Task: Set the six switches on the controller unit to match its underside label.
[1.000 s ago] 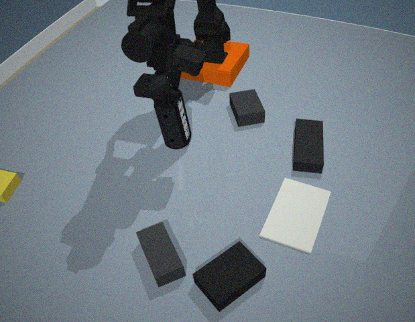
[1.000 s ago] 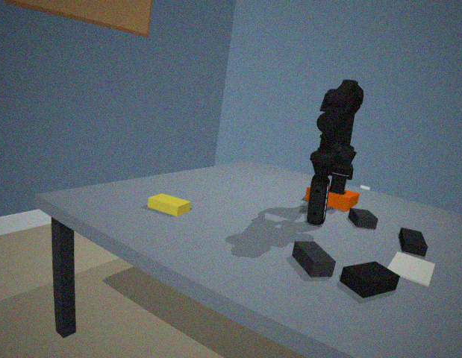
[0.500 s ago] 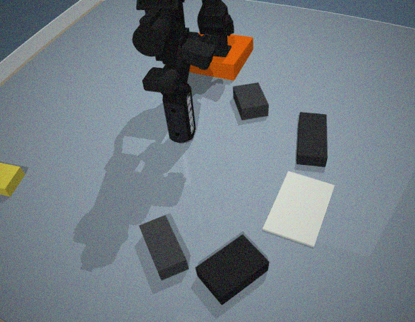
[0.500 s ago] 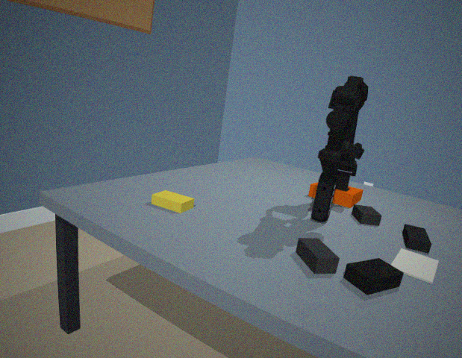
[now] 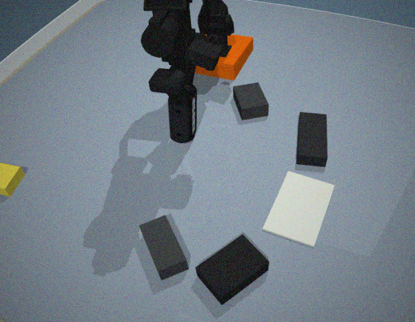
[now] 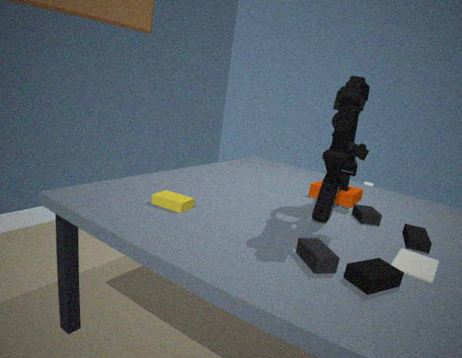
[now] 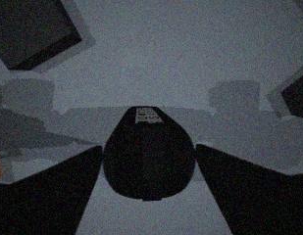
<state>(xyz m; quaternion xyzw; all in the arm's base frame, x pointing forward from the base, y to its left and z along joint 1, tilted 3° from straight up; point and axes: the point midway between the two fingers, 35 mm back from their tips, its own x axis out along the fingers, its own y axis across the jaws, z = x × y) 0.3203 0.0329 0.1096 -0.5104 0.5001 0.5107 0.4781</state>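
Note:
The dark controller unit (image 5: pixel 181 119) (image 6: pixel 323 203) (image 7: pixel 148 162) is held on end, tilted, with its lower end at or just above the bench. My gripper (image 5: pixel 180 90) (image 6: pixel 332 180) (image 7: pixel 149 150) is shut on its upper part, one finger on each side in the wrist view. The white label (image 5: pixel 194 116) (image 7: pixel 147 115) shows as a narrow strip along the unit, seen at a steep slant. Its printed squares are too foreshortened and blurred to read. The numbered rocker switches cannot be made out in any view.
Dark blocks (image 5: pixel 251 100) (image 5: pixel 312 138) (image 5: pixel 163 246) (image 5: pixel 232 268) lie around the unit to the right and front. A white flat plate (image 5: pixel 299 209) (image 6: pixel 416 264) lies at the right. A yellow block (image 5: pixel 5 177) (image 6: pixel 172 201) is far left. An orange block (image 5: pixel 239 51) (image 6: pixel 350 196) stands behind.

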